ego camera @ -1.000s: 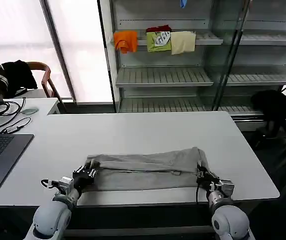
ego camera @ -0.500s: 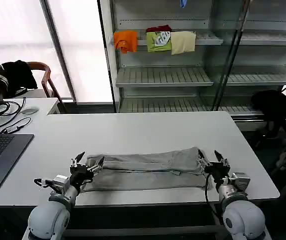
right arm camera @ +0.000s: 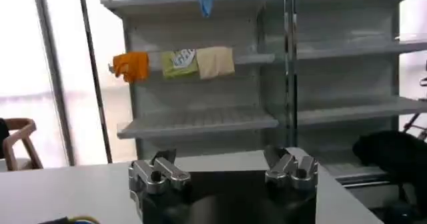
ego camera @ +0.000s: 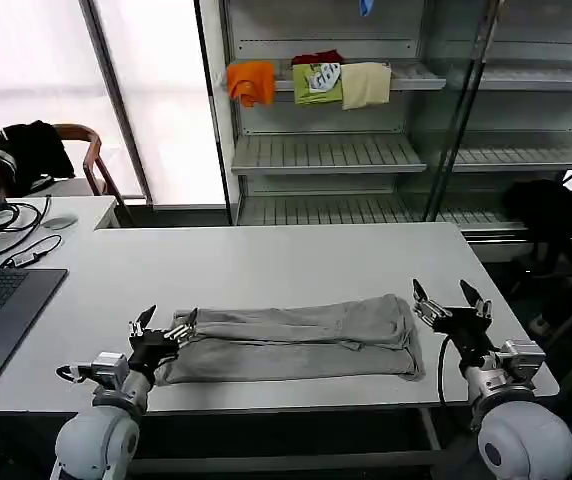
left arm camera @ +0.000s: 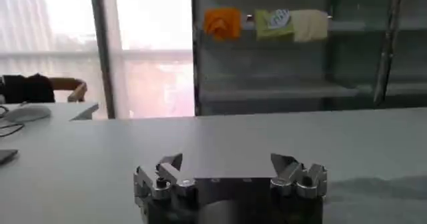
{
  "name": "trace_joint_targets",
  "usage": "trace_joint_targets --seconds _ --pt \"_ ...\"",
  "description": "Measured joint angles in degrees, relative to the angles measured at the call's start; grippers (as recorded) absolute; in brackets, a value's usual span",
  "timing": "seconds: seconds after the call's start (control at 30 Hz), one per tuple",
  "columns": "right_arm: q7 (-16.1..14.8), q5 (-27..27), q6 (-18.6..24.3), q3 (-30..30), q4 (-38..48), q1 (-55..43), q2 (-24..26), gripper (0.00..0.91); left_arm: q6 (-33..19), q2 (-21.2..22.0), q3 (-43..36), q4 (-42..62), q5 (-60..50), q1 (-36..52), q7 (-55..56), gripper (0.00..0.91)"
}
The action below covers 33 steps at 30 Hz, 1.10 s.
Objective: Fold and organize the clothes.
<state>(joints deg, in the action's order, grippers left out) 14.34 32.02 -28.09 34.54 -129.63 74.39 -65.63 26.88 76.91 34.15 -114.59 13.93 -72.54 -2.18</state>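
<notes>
Release done: left pincer [ego camera: 164, 327] and right pincer [ego camera: 450, 302] both spread open, backed off the ends of the grey shirt [ego camera: 296, 337], which lies as a long folded band on the bench [ego camera: 266, 262]; next fold likely crosswise

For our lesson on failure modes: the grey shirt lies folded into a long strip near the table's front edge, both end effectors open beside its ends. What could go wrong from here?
1. The shirt lies close to the table's front edge; a careless next grasp might drag it off.
2. The left end effector is open right by the cloth and could snag it.
3. The right end effector stands clear of the shirt's end, so its next grasp might miss the layers.
</notes>
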Motion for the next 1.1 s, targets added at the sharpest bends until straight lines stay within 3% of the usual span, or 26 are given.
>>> trace_joint_targets --seconds 0.3,0.37,0.47,0.63,0.67,0.7,0.73,0.77,1.1 --pt "0.1 0.6 0.0 1.1 -1.1 1.0 0.7 0.907 -0.3 1.7 -0.1 3.1 -0.6 -0.5 -0.2 0.897" --pt "0.1 0.7 0.1 1.1 -1.3 1.2 0.8 0.907 -0.2 1.7 -0.1 3.7 -0.8 -0.4 -0.2 0.725" --pt "0.1 0.7 0.1 1.1 -1.4 1.6 0.8 0.907 0.0 1.6 -0.3 4.5 -1.2 -0.5 -0.5 0.705" --pt "0.1 0.4 0.3 1.0 -1.6 2.2 0.6 0.907 0.1 1.6 -0.5 5.7 -1.8 -0.6 -0.9 0.584" --pt "0.1 0.4 0.3 1.0 -1.6 2.2 0.6 0.907 0.2 1.5 -0.5 5.9 -1.8 -0.6 -1.0 0.373" --pt "0.1 0.3 0.3 0.9 -1.7 2.3 0.5 0.907 0.3 1.4 -0.5 6.1 -1.9 -0.5 -1.1 0.292" --pt "0.1 0.3 0.4 0.9 -1.7 2.4 0.5 0.907 0.3 1.4 -0.5 6.3 -1.9 -0.5 -1.1 0.131" --pt "0.1 0.2 0.4 1.0 -1.7 2.5 0.5 0.907 0.3 1.4 -0.5 6.5 -2.0 -0.4 -1.2 0.04" --pt "0.1 0.4 0.4 1.5 -1.4 2.0 0.5 0.907 -0.1 1.6 -1.0 7.0 -2.2 -0.6 -1.7 0.02"
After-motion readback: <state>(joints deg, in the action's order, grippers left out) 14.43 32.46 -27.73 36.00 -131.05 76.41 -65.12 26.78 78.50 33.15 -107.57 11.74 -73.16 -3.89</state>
